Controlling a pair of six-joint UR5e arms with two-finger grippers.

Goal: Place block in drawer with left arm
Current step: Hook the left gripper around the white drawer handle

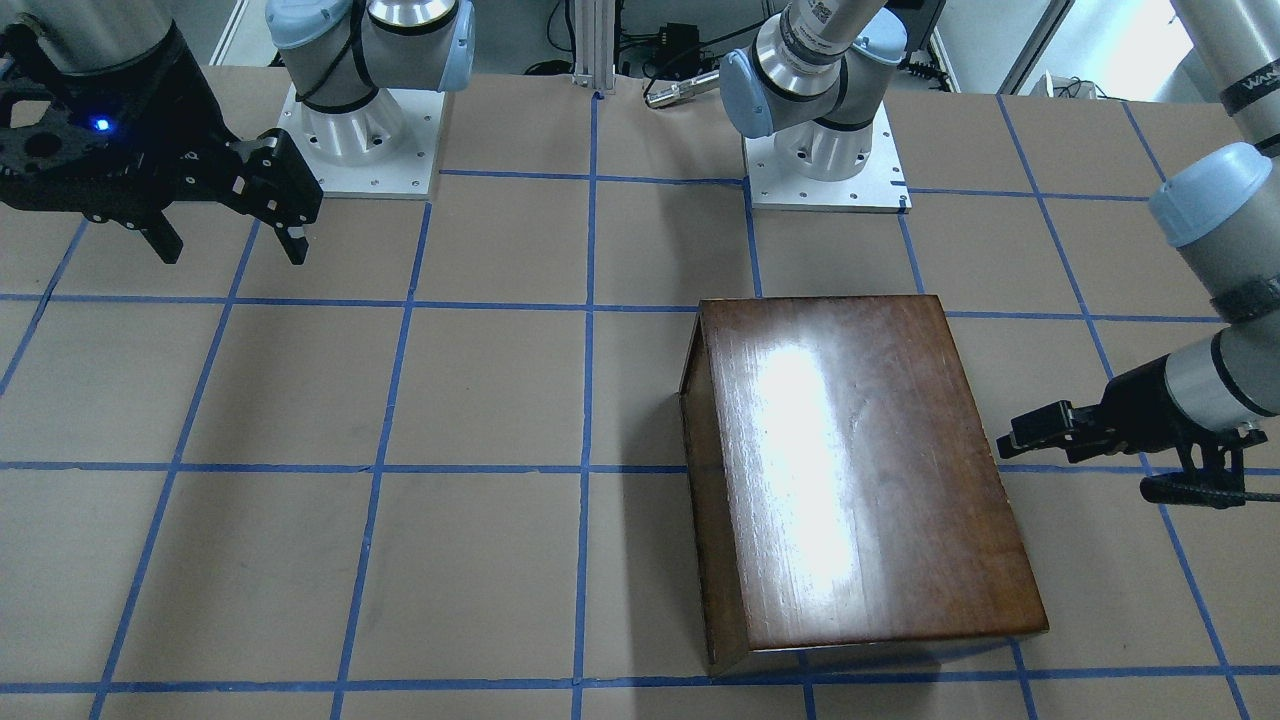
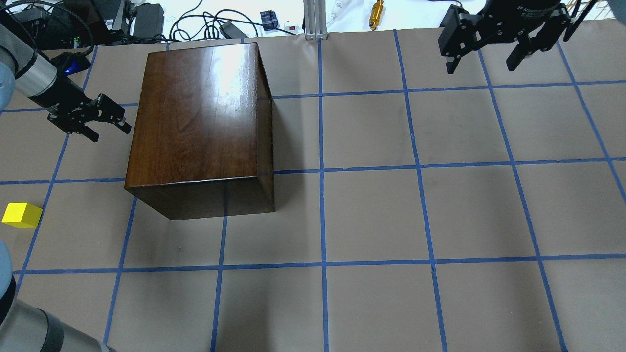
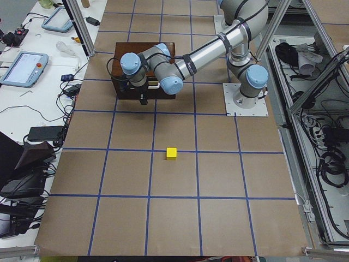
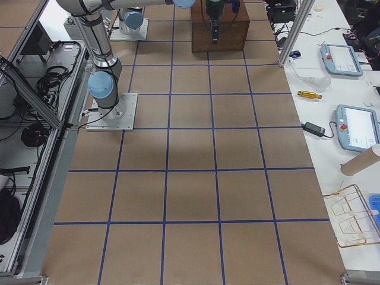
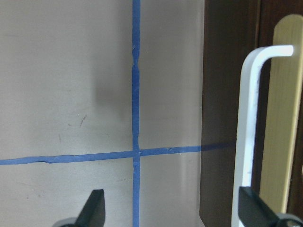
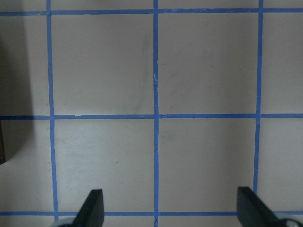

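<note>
Block point(image 2: 22, 215): on bare table point(image 2: 371, 215), on robot's left side, well apart from box point(image 2: 195, 112), nearer the robot than it. Nothing touching it.

Drawer point(image 5: 220, 94): looks shut, only dark front and white handle point(image 5: 248, 127) showing in left wrist view; no pale tray seen anywhere. Probably needs pulling open first.

Left gripper point(image 2: 111, 132): fingers apart, empty, hanging just beside box's handle side, one fingertip roughly in line with the handle. Not near the block.

Right gripper point(image 2: 481, 63): fingers apart, empty, parked well away at far right.

Handling guess: small cube, likely light and rigid, flat smooth faces, not fragile. Best taken from above, pinching two opposite side faces, centred, pads square to faces so as not to twist or slip. Wide opening not needed.
</note>
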